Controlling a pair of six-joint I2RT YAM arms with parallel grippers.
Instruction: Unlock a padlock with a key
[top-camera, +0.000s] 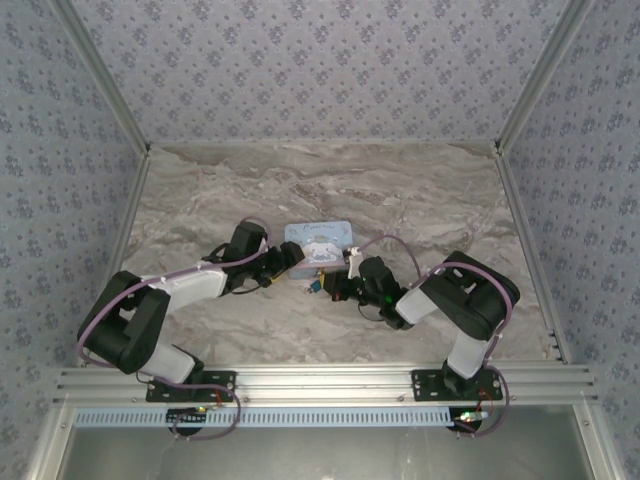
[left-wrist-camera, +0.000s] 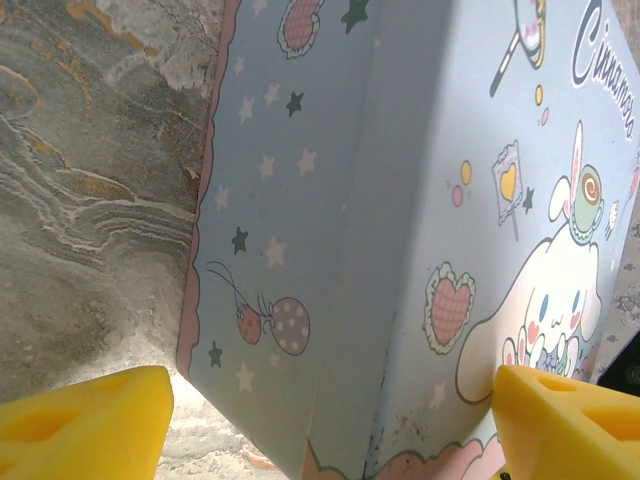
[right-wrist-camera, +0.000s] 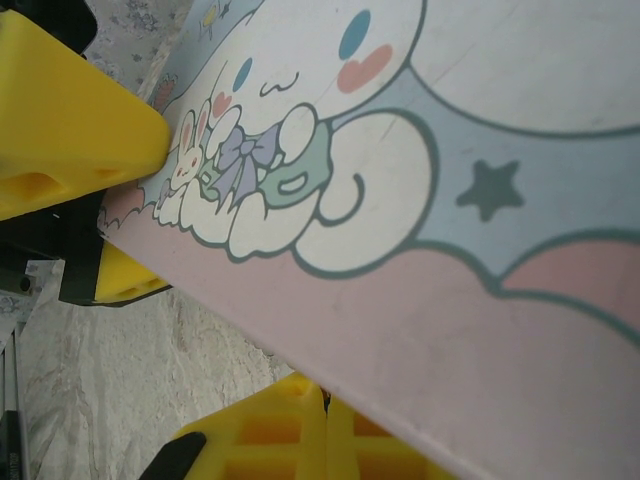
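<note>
Top view: the tin (top-camera: 318, 240) stands mid-surface (top-camera: 400, 190); the padlock (top-camera: 313, 287) (a small teal speck at this range) is at the right fingertips, just in front of the tin's near edge, between the two arms' ends; no key can be made out. The left fingers (top-camera: 290, 258) sit at the tin's near-left corner; the right fingers (top-camera: 335, 283) sit at the padlock, near the tin's near edge.

Left wrist view: the left fingers (left-wrist-camera: 80, 420) are spread wide, one on the surface (left-wrist-camera: 90, 200) beside the tin's (left-wrist-camera: 400, 200) side wall, the other over its lid; whether they press the tin cannot be told.

Right wrist view: the right fingers (right-wrist-camera: 325, 435) meet along a thin seam at the tin's (right-wrist-camera: 450, 150) pink edge; whether anything is pinched between them cannot be told.
</note>
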